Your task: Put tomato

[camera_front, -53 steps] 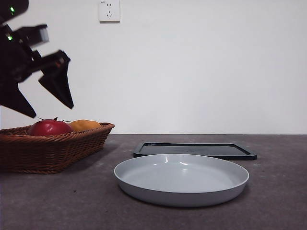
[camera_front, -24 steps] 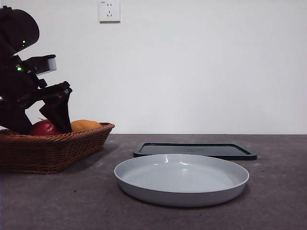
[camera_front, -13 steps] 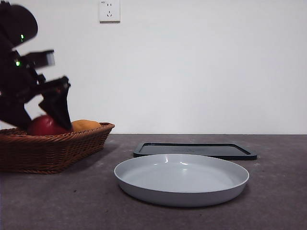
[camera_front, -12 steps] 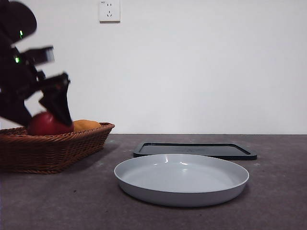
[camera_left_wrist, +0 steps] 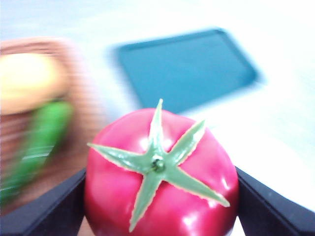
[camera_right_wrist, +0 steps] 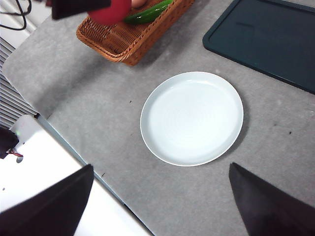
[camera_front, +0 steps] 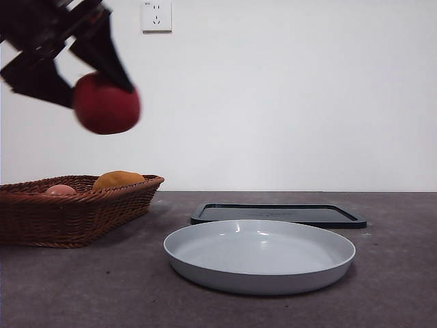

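Step in hand: I am carrying the tomato [camera_front: 106, 104], by my judgement the transfer leg between pick and place.
My left gripper [camera_front: 68, 72]: jaws clamped on either flank of the tomato, as wide apart as the fruit is broad; in my wrist view its green star stem faces the camera.
Tomato position: in the air, high above the wicker basket [camera_front: 75, 212] and clear of it, touching nothing but my jaws.
Basket contents: an orange-yellow fruit [camera_front: 117, 180] and a pale pink fruit [camera_front: 60, 189] lie in it; a green vegetable [camera_right_wrist: 147, 13] shows from overhead.
Likely goal: the white plate [camera_front: 259, 256], empty, on the table beside the basket; a dark tray [camera_front: 276, 214] lies just behind it.
Next move: I judge it calls for travel sideways over the plate, a lowering to its floor, then release low enough that the round fruit does not roll.
My right gripper [camera_right_wrist: 157, 206]: waits high off to the right of the plate, jaws spread wide, holding nothing.
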